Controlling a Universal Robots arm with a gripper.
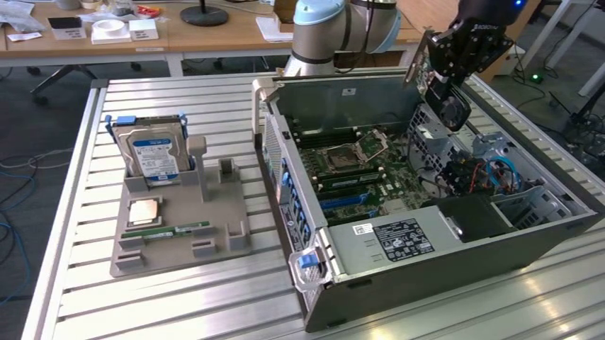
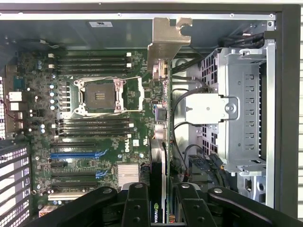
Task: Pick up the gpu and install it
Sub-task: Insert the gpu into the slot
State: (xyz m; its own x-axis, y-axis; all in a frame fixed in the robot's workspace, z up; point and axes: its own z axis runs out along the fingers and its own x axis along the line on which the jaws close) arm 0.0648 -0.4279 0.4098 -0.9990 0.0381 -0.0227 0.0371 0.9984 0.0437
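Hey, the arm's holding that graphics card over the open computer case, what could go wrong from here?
The thin dark graphics card, pinched edge-on between the black fingers, hangs beside loose black cables and could snag them. Its silvery bracket may catch the grey metal drive cage. It sits aside of the long blue slot, so misalignment seems possible.

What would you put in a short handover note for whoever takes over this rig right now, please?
Gripper: shut on the gpu.
Gpu: held on edge over the open computer case, near the drive cage, with its metal bracket towards the case's back wall.
Done: the gpu is picked up and off the grey fixture, where the hard drive and memory stick sit.
Left: the card is not seated, and the blue slot on the motherboard is empty.
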